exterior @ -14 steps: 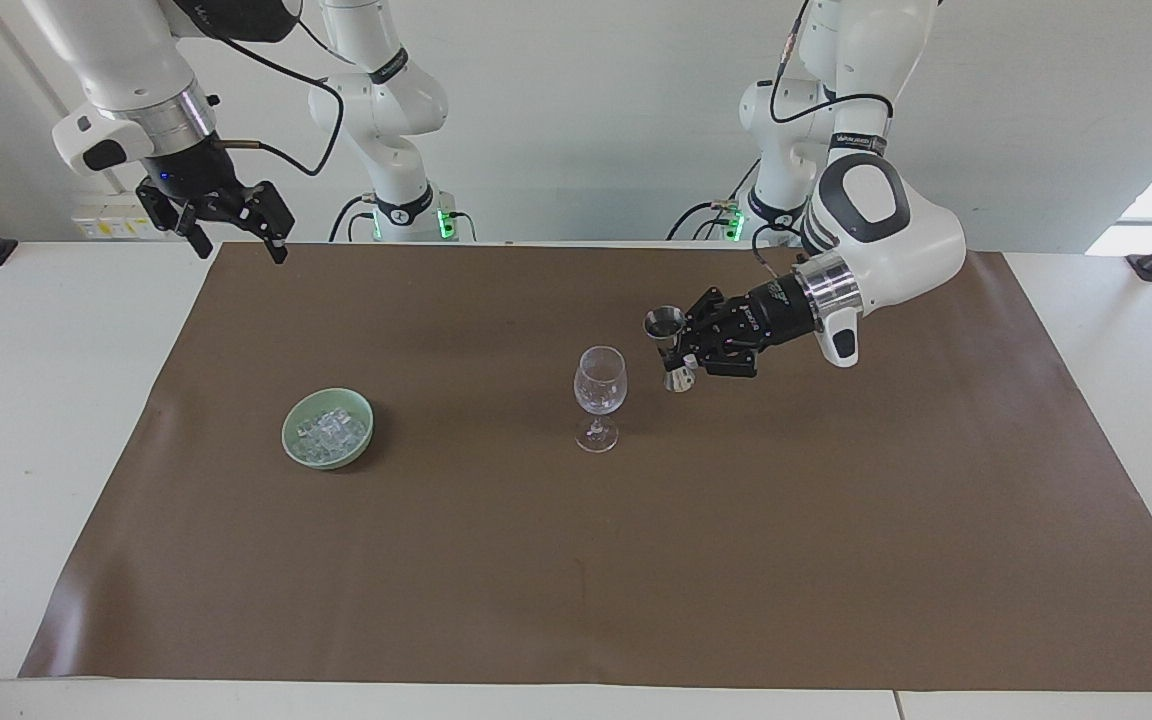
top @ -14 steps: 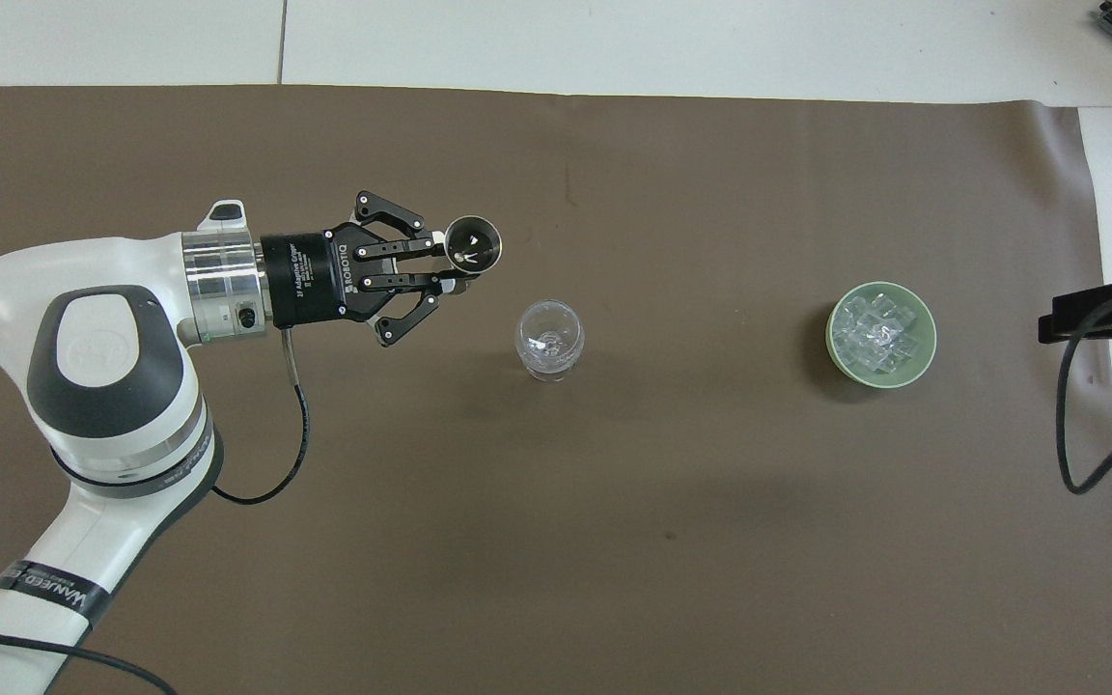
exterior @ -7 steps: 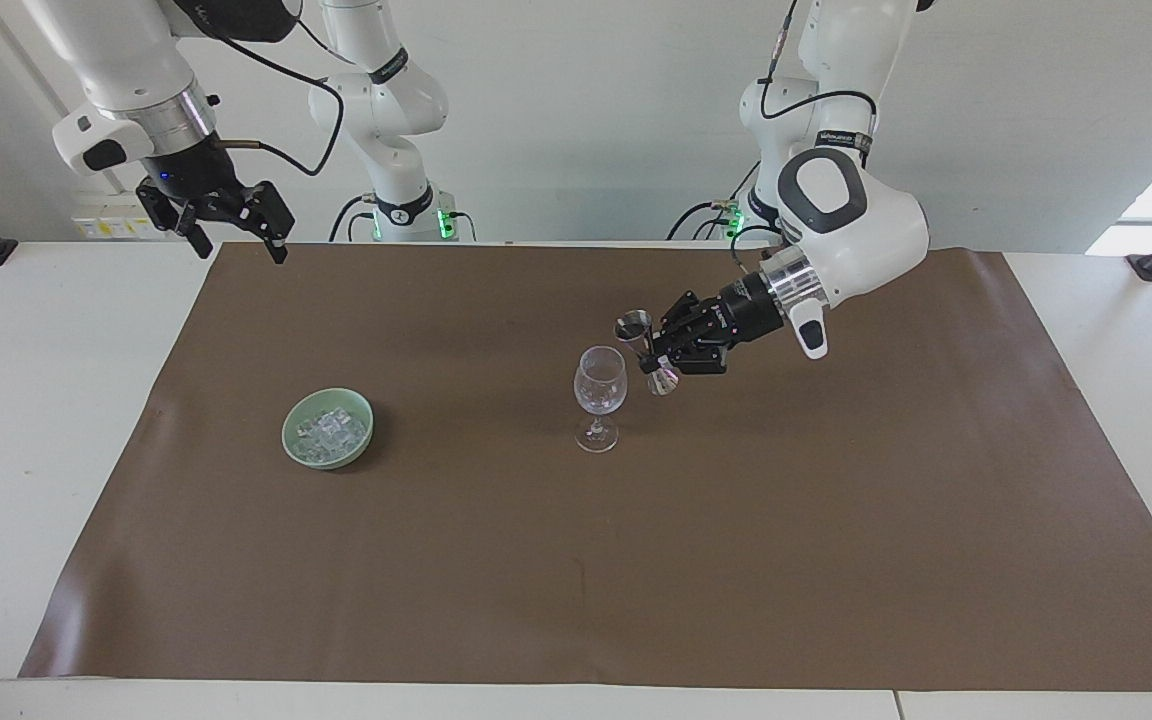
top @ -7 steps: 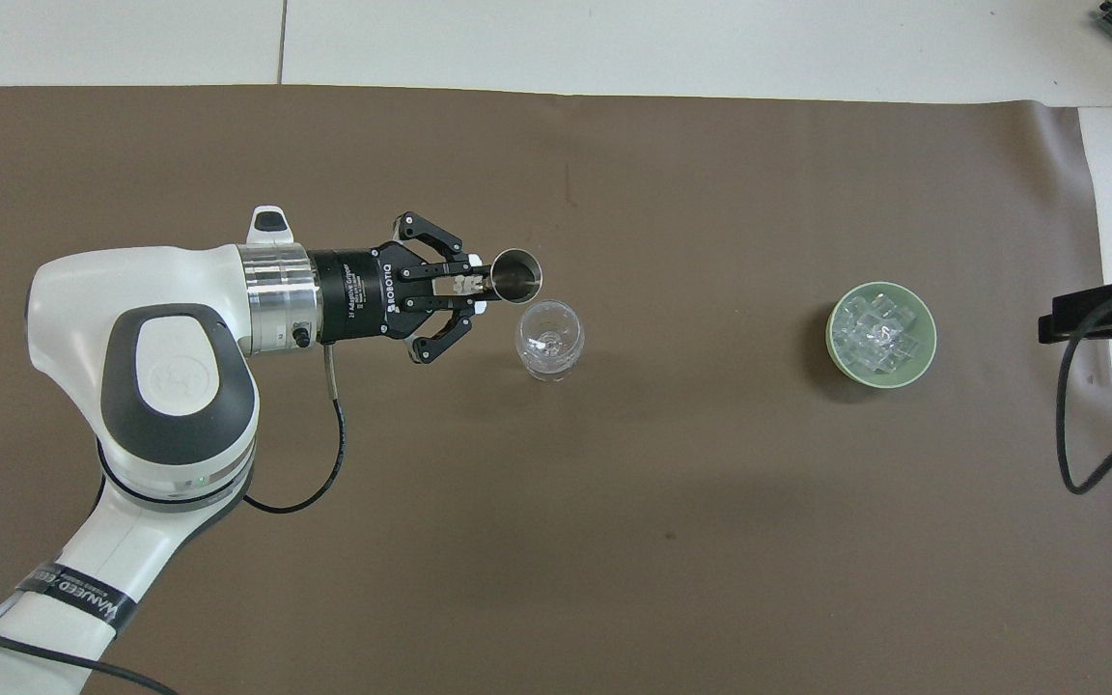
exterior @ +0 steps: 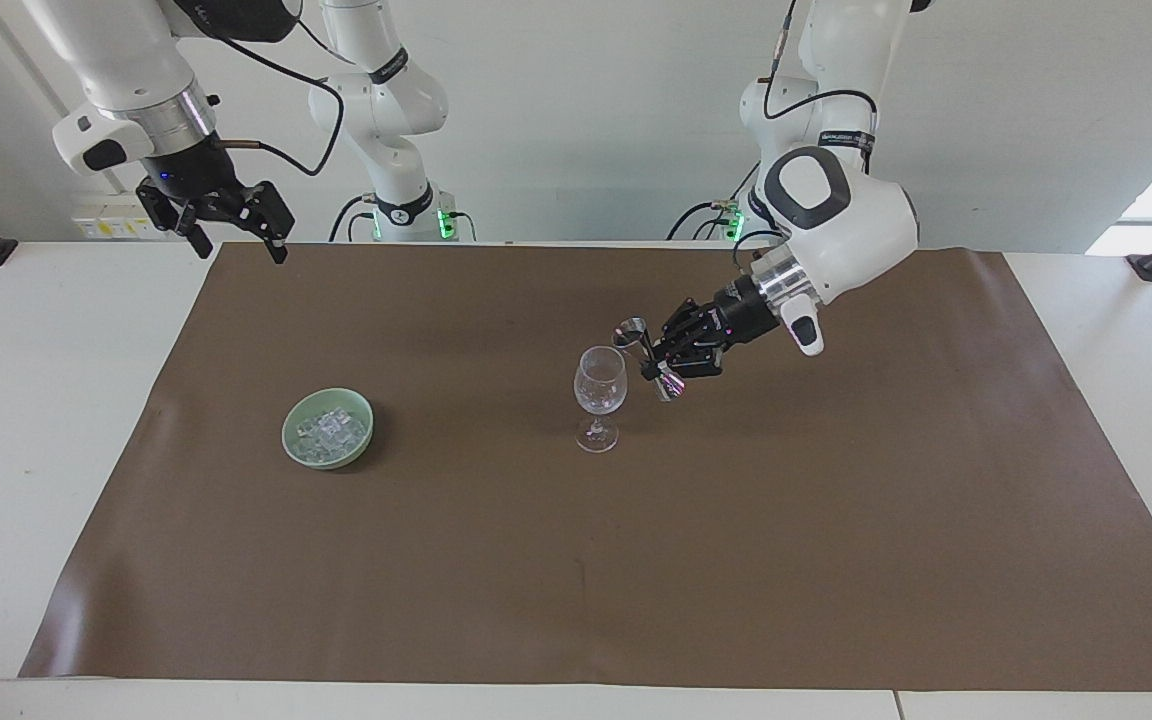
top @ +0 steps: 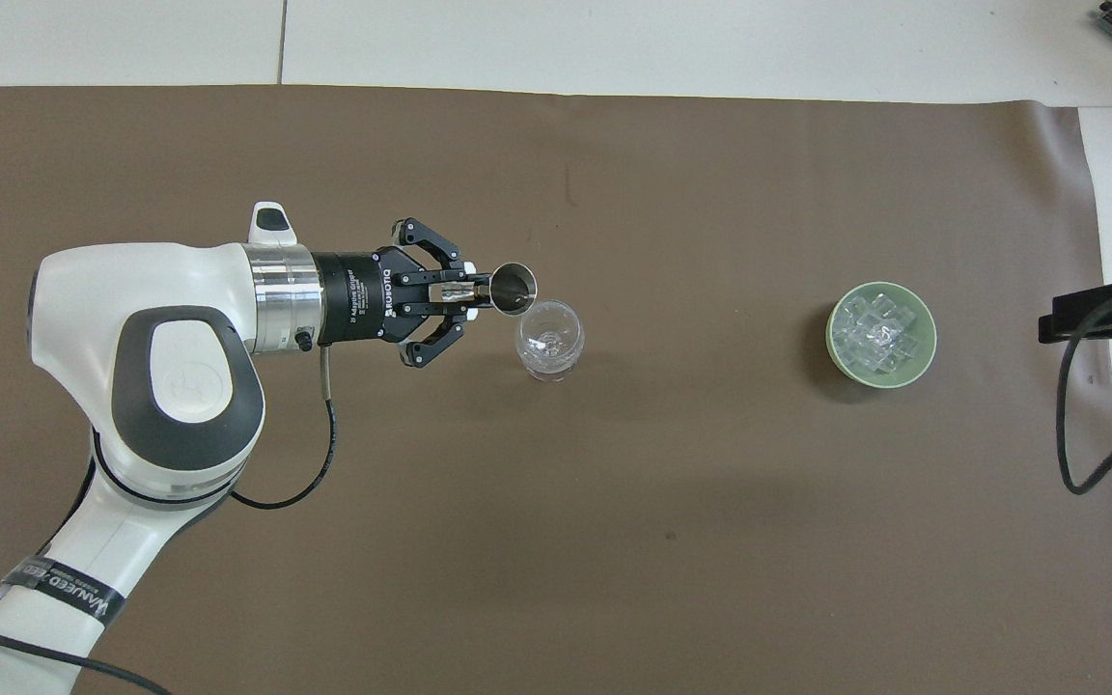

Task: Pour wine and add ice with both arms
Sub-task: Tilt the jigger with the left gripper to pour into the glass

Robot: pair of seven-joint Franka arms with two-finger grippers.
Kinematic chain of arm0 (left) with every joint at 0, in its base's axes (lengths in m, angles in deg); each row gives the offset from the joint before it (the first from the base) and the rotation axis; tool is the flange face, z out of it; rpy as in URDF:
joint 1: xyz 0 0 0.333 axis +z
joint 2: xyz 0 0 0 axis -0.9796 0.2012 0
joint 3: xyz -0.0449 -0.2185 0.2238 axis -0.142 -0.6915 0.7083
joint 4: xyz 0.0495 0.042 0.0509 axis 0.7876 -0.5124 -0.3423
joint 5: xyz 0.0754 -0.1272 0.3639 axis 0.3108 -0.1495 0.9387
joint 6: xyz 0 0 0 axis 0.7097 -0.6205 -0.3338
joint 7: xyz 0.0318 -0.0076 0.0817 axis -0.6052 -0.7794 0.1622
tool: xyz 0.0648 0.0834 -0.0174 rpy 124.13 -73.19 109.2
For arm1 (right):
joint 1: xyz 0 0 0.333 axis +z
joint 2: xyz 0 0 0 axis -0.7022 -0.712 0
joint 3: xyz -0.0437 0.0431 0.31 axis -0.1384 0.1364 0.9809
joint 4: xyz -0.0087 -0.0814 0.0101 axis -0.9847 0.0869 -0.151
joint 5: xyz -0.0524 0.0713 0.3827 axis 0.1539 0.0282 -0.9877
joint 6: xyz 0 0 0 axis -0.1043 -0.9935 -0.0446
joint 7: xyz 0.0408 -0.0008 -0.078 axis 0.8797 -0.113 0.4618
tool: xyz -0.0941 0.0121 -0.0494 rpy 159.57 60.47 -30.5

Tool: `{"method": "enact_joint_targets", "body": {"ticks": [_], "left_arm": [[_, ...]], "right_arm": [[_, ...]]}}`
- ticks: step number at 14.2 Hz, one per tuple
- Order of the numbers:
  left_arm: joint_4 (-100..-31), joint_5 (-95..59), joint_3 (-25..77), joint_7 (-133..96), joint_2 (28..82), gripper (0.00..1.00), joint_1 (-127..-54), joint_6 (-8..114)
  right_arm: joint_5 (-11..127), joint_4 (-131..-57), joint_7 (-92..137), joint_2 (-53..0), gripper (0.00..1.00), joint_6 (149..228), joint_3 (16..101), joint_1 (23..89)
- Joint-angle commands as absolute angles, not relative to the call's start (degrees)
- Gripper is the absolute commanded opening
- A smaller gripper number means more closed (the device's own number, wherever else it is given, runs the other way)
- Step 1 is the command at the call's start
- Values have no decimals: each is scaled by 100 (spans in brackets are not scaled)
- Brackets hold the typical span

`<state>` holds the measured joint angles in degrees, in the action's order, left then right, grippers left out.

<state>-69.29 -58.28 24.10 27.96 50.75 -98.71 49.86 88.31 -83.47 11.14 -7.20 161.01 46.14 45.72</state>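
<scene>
Jigger (exterior: 648, 358) seemingly just over glass (exterior: 600, 383); bowl (exterior: 328, 428) toward right arm's end.

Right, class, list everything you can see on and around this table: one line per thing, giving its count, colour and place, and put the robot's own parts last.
Mat: one, brown, covering most of the white table.
Wine glass: one, clear, upright mid-mat.
Jigger: one, dark steel, tilted, its mouth at the glass's rim.
Bowl: one, pale green, toward the right arm's end.
Ice: a heap of clear cubes in the bowl.
Left gripper: black, shut on the jigger beside the glass.
Right gripper: black, open, raised over the mat's edge at its own end, waiting.
Arms: two, white.
</scene>
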Motion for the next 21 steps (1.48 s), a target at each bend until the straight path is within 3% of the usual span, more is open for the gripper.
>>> {"method": "enact_joint_targets", "body": {"ticks": [1, 21], "left_arm": [[-7047, -5424, 2488, 2938, 4983, 0, -10089, 5271], [-6670, -2672, 2496, 3817, 4921, 0, -10326, 5543]], "right_arm": [[8815, -8490, 1213, -584, 100, 16101, 4650, 4530], [8815, -8490, 1213, -584, 100, 16101, 4650, 4530]]}}
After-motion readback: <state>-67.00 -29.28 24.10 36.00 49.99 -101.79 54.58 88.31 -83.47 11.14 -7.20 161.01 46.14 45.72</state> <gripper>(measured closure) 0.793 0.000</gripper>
